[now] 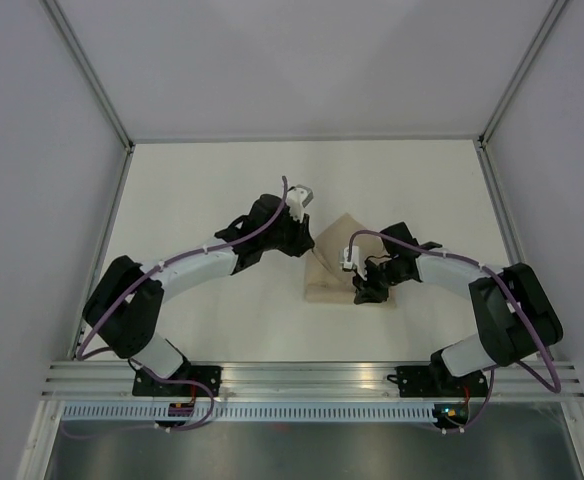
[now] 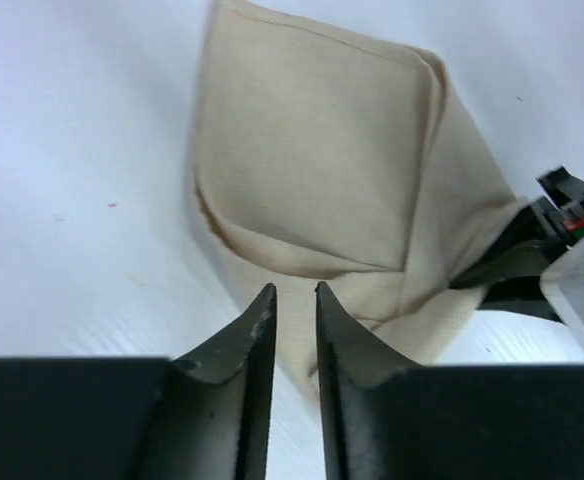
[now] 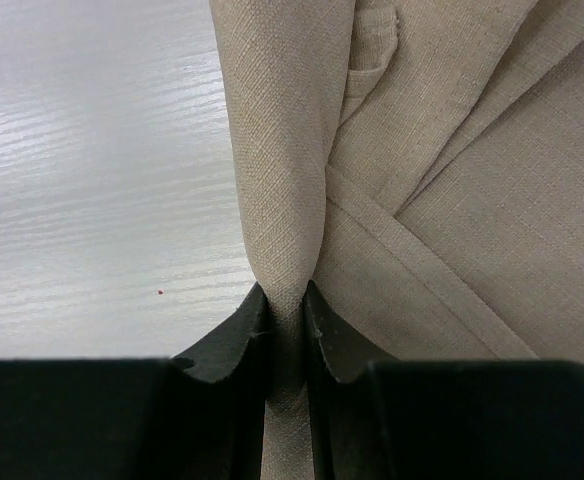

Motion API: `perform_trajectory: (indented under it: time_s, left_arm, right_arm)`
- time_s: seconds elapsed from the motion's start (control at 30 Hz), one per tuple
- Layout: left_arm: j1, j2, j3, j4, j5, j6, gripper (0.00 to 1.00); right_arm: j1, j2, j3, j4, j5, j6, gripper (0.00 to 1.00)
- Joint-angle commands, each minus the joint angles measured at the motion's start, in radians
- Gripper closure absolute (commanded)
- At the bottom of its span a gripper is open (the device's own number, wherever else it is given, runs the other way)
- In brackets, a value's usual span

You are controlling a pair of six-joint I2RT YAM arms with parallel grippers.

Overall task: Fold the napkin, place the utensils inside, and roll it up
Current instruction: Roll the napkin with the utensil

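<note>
Smack in the middle of the white table [image 1: 222, 190], between the two arms: napkin [image 1: 334, 255], tan, already folded over into a layered, roughly five-sided packet with a few loose flaps. Lying flat for the most part, apart from one ridge bunched up and pinched hard by the right gripper [image 3: 285, 300], clamped tight on that fold with cloth filling the slot between the fingers. Over on the other side, left gripper [image 2: 294, 298] hovering right at the packet's near edge, barely cracked apart, gripping nothing as far as can be told. No fork or other utensils to be seen anywhere; could be tucked inside, could be off-camera, can't say. Looks like somewhere mid-fold or early roll, hard to call. Risks from here, just guessing: easy to drag the whole packet across the table instead of rolling it, by tugging that pinched ridge with only one side held. Easy to pop the layers open that way too, or lose the bunched fold by letting go early. Pretty crowded as well, so watch for bumping claws. No brand, label or readable writing anywhere, just purple cables [image 1: 187, 258] along the arms.
</note>
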Motion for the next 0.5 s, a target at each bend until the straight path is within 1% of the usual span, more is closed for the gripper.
perform_trajectory:
  time_s: [0.0, 0.03, 0.1, 0.13, 0.17, 0.2, 0.23, 0.27, 0.3, 0.33, 0.37, 0.4, 0.47]
  left_arm:
    - [0.017, -0.049, -0.033, 0.128, -0.101, -0.009, 0.76]
    - [0.005, -0.055, -0.037, 0.135, -0.113, 0.018, 0.76]
    - [-0.026, -0.074, -0.060, 0.147, -0.180, 0.107, 0.67]
    - [-0.068, -0.086, -0.078, 0.169, -0.231, 0.145, 0.60]
    - [-0.089, -0.098, -0.129, 0.228, -0.257, 0.220, 0.57]
    - [-0.134, -0.127, -0.155, 0.264, -0.310, 0.260, 0.57]
    - [-0.154, -0.141, -0.187, 0.305, -0.328, 0.341, 0.57]
    - [-0.171, -0.155, -0.247, 0.388, -0.334, 0.376, 0.55]
    - [-0.205, -0.175, -0.272, 0.422, -0.363, 0.411, 0.55]
    - [-0.219, -0.181, -0.296, 0.452, -0.372, 0.464, 0.53]
    - [-0.231, -0.186, -0.328, 0.480, -0.372, 0.489, 0.49]
    - [-0.257, -0.189, -0.341, 0.511, -0.369, 0.515, 0.48]
    - [-0.285, -0.181, -0.358, 0.526, -0.374, 0.579, 0.45]
  right_arm:
    - [-0.019, 0.081, 0.004, -0.106, 0.029, -0.054, 0.87]
    - [-0.022, 0.093, 0.012, -0.112, 0.026, -0.056, 0.87]
    - [-0.030, 0.130, 0.037, -0.132, 0.019, -0.064, 0.87]
    - [-0.030, 0.144, 0.046, -0.140, 0.018, -0.067, 0.87]
    - [-0.033, 0.168, 0.063, -0.156, 0.016, -0.070, 0.87]
    - [-0.036, 0.182, 0.072, -0.164, 0.015, -0.073, 0.87]
    - [-0.036, 0.196, 0.081, -0.172, 0.015, -0.074, 0.87]
    - [-0.039, 0.208, 0.098, -0.190, 0.009, -0.079, 0.87]
    - [-0.045, 0.231, 0.107, -0.201, 0.009, -0.082, 0.87]
    - [-0.047, 0.242, 0.116, -0.209, 0.006, -0.083, 0.87]
    - [-0.051, 0.262, 0.136, -0.225, 0.003, -0.085, 0.87]
    - [-0.053, 0.273, 0.144, -0.233, 0.001, -0.087, 0.87]
    - [-0.056, 0.300, 0.165, -0.253, 0.003, -0.085, 0.87]
